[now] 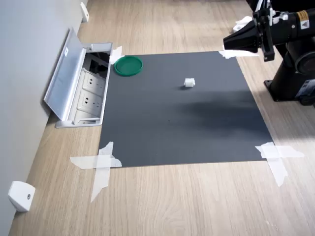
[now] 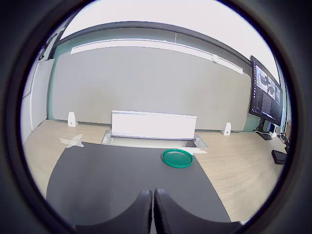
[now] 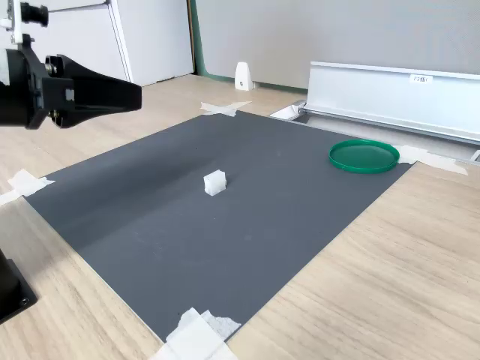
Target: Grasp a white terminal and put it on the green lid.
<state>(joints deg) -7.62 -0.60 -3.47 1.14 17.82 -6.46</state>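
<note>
Your arm hangs raised over the dark grey mat (image 1: 182, 113).
You see the tiny white plastic terminal block (image 1: 189, 82) mid-mat, well apart from the round dark-green plastic lid (image 1: 128, 66) at the corner; the black gripper (image 1: 227, 43) points left, fingers together.

One tiny white ridged plastic terminal block (image 1: 189, 82); one flat round dark-green plastic lid (image 1: 128, 65); one dark grey rectangular mat (image 1: 197, 132); four taped mat corners in crossed white strips (image 1: 98, 164); one open silver socket box with hinged flap (image 1: 78, 88); two white wedge-shaped brackets (image 2: 71, 119); one black gripper (image 1: 236, 42)
</note>
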